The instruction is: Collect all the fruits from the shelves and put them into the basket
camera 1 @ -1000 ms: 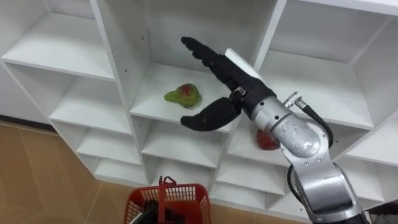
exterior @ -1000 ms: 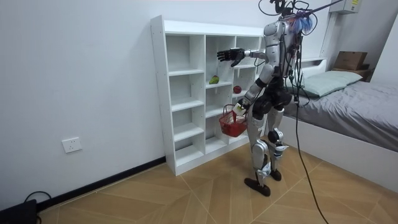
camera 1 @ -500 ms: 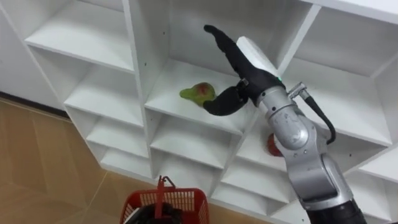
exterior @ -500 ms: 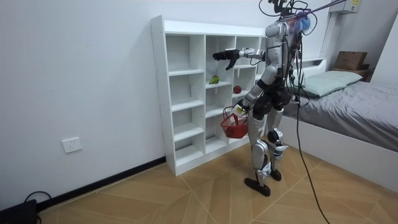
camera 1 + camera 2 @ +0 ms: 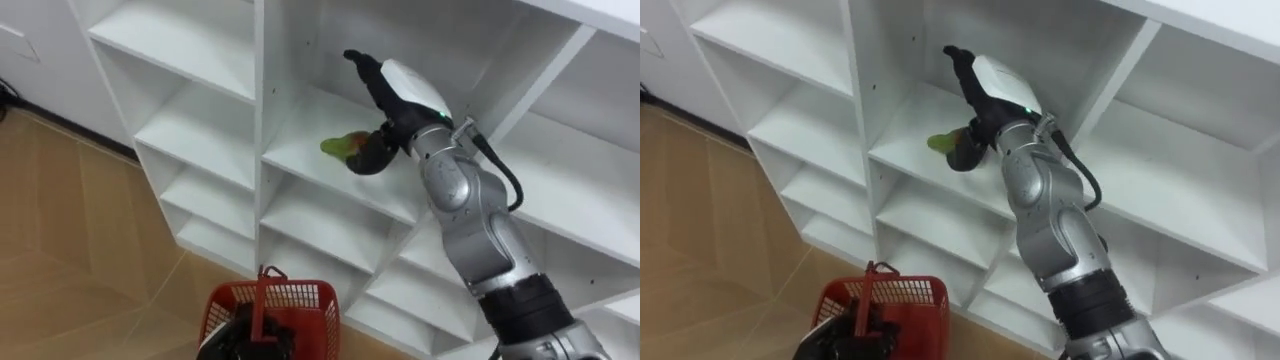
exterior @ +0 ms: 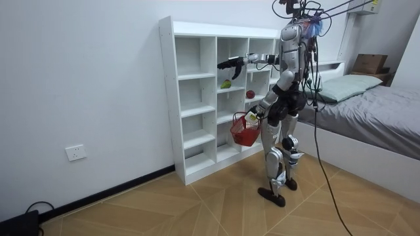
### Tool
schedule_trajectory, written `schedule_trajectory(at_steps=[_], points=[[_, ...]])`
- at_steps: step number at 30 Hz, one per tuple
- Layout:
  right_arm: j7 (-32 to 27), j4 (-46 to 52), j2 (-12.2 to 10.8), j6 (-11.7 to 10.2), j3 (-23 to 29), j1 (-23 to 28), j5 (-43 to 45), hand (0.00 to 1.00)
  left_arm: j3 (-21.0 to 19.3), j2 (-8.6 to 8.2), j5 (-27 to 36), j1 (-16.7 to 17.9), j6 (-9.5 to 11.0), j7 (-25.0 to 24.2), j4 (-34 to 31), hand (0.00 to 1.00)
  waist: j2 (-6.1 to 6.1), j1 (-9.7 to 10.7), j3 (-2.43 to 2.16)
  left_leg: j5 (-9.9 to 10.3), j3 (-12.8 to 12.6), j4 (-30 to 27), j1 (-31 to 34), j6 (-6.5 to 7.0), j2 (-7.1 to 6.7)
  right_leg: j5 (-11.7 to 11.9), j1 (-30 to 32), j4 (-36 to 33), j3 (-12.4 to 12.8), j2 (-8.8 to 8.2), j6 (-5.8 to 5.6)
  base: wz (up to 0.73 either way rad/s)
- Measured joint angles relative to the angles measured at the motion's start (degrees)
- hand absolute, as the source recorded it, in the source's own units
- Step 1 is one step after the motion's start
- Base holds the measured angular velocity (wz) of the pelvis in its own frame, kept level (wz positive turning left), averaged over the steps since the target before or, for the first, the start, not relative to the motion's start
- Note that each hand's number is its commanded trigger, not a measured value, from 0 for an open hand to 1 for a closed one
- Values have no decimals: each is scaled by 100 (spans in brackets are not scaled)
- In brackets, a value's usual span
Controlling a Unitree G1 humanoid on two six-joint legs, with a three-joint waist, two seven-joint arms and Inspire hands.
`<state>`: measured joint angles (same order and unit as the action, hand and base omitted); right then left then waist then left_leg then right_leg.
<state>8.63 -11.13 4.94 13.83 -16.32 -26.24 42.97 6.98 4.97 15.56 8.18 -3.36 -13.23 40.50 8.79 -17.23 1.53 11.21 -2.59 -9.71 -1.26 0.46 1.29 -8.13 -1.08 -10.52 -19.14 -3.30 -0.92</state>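
Observation:
A green fruit with a red blush point(image 5: 336, 147) point(image 5: 939, 143) lies on a middle shelf of the white closet point(image 5: 200, 120). My right hand point(image 5: 392, 97) point(image 5: 988, 82) is inside that compartment, just right of and above the fruit. It is open, with the fingers stretched toward the back wall and the thumb point(image 5: 368, 160) lying against the fruit's right side. A red basket point(image 5: 300, 308) point(image 5: 902, 296) hangs low in front, and my left hand point(image 5: 243, 338) is shut on its handle. A red fruit point(image 6: 250, 94) sits one compartment lower, toward the room view's right.
The closet's upright divider point(image 5: 262, 90) stands just left of the green fruit. Other compartments around it hold nothing. I stand facing the closet point(image 6: 197, 98) on a wooden floor, with a bed point(image 6: 367, 124) behind me.
My right hand has gone deeper into the compartment and down to the green fruit, with the thumb now beside it. The eye view has swung to the left.

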Motion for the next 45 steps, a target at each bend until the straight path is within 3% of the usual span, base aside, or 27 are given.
schedule_trajectory(at_steps=[6,9,21,32,45], points=[[-50,-365,6,-12,-271,-263,-25,0,0,14,2,-3,0,-7,-49,100,13,-79,5,-1,86,-18,53,-1,-8,-1,7,11,-12,-5,-2,7],[-68,-491,23,-22,-287,-272,-44,0,1,13,51,-3,6,-6,-61,100,13,-100,9,-1,137,-52,93,-1,-10,-2,2,13,-147,-14,-4,7],[-217,-625,103,-63,-380,-263,-15,0,5,0,47,33,78,6,-132,100,-24,-162,35,-1,171,-145,168,-2,-25,-5,-1,15,-176,-30,-7,1],[31,-1099,342,6,-379,-247,12,0,5,14,48,44,-33,4,-207,100,-32,-170,32,-6,182,-111,166,-7,-23,-6,9,3,-232,-29,-9,1],[104,-1302,402,103,-378,-245,22,0,-19,27,52,40,-105,-18,-238,100,-18,-203,22,-12,200,-155,163,-11,-33,-6,-36,83,-223,-31,-8,0]])
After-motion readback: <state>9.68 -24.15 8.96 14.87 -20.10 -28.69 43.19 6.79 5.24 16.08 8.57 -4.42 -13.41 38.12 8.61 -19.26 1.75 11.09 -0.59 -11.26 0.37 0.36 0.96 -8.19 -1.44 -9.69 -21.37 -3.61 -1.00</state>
